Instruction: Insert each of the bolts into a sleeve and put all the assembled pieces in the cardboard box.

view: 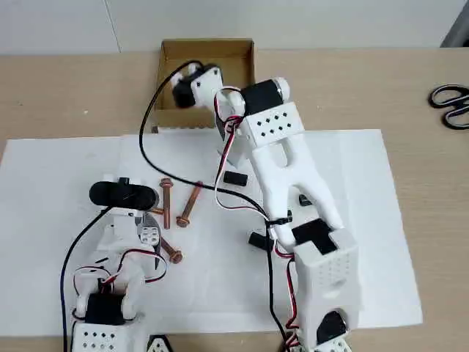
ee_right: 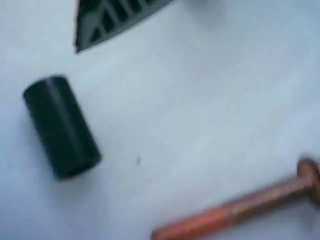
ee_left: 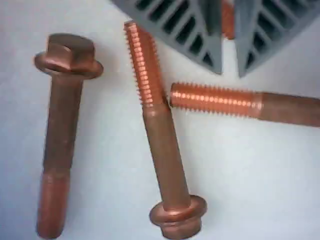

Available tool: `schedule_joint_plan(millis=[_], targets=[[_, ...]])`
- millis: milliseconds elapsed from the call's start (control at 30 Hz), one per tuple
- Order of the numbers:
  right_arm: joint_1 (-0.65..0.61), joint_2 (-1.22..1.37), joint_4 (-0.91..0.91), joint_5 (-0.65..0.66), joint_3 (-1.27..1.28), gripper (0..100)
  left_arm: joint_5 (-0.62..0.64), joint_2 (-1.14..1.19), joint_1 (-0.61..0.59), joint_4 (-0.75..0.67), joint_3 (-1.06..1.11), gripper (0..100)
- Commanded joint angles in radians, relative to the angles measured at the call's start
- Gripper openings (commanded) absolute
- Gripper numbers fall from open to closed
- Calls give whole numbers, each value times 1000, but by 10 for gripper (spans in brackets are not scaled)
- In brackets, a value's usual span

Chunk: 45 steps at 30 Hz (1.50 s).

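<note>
Your left jaws hold nothing, well apart from the sleeve (ee_right: 60, 127); right jaws hang over it, state you cannot tell.

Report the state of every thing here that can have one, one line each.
cardboard box: open on top, partly covered by an arm.
bolts: lying flat on the paper, loose, none in a sleeve.
sleeve: lying on its side, no bolt in it.
scissors: lying flat on the table, blades out of frame.
</note>
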Motion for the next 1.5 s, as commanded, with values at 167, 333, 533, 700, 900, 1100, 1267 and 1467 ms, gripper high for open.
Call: schedule_joint_plan(millis=[167,333,533,700,900,1100,1267,1467], targets=[[-4,-65,8,239,37,144,3,-9,2,-17,-5,7],[-5,-45,8,299,74,146,3,-9,2,-17,-5,7],[-4,7,5,358,77,147,3,-9,2,-17,-5,7],[-5,56,-15,379,77,147,3,-9,-20,-8,-5,7],[-4,102,-45,381,77,147,3,-9,-120,-8,-5,7],[-7,150,-82,382,77,146,3,-9,-120,-8,-5,7],[-8,189,-108,382,75,146,3,-9,-120,-8,-5,7],[-8,242,-143,382,75,144,3,-9,-120,-8,-5,7]])
